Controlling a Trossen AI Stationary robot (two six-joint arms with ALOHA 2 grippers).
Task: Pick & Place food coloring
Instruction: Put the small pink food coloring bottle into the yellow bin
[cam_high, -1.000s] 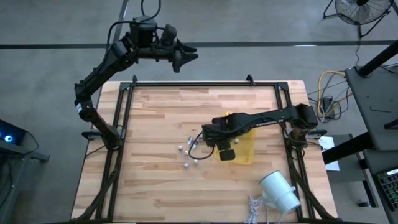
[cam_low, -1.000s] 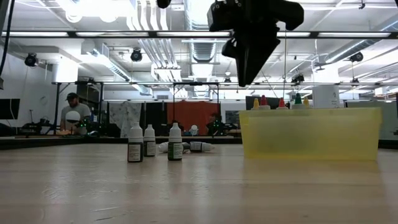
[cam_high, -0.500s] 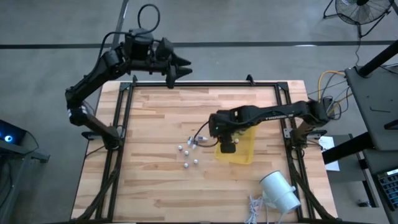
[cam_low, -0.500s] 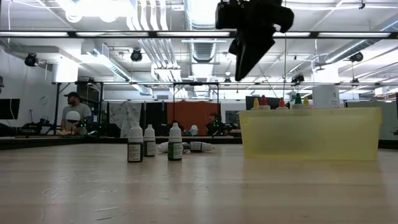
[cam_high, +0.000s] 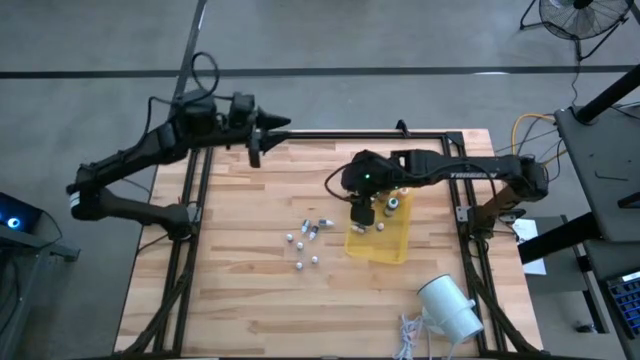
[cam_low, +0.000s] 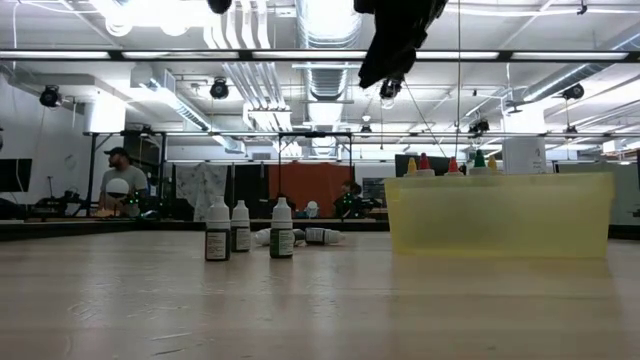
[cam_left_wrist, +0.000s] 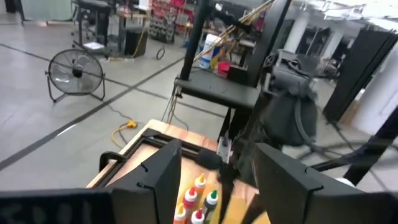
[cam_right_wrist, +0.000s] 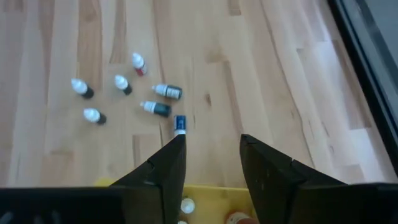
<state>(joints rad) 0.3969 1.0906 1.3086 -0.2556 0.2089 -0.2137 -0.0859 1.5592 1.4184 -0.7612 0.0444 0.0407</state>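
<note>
We see the left gripper (cam_high: 256, 150) open and empty over the table's far left edge. About seven vials (cam_high: 304, 240) wait on the wood (three lying down). Right of them, the open, empty right gripper (cam_high: 359, 215) hangs above the bin (cam_high: 390, 248), which already holds several bottles (cam_high: 392, 203).

A: What lies on the wooden table (cam_right_wrist: 261, 56)?

B: Seven small bottles (cam_right_wrist: 166, 91), four upright with white caps, three on their sides.

A: And nearer the camera?

B: The right gripper (cam_right_wrist: 211, 158), fingers (cam_right_wrist: 163, 171) apart and empty, above a yellow bin (cam_right_wrist: 140, 185) rim with bottle caps showing.
</note>
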